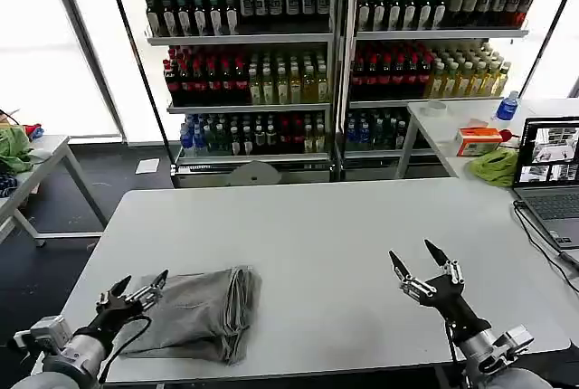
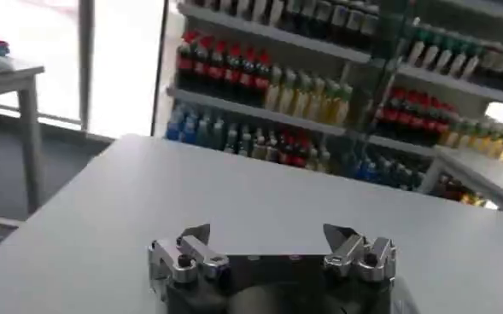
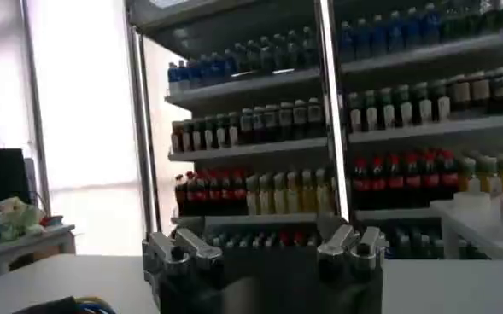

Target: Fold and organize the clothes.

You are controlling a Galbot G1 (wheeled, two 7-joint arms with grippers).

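Note:
A folded light grey garment lies on the white table near its front left corner, folded edges facing right. My left gripper hovers open at the garment's left edge, holding nothing. In the left wrist view the left gripper points over bare tabletop, jaws wide apart. My right gripper stands open above the front right part of the table, well apart from the garment. The right wrist view has the right gripper open against the shelves.
Shelves of bottles stand behind the table. A laptop with a cable sits at the table's right edge. A side table at back right carries a lime-green cloth, an orange box and a bottle. Another table stands far left.

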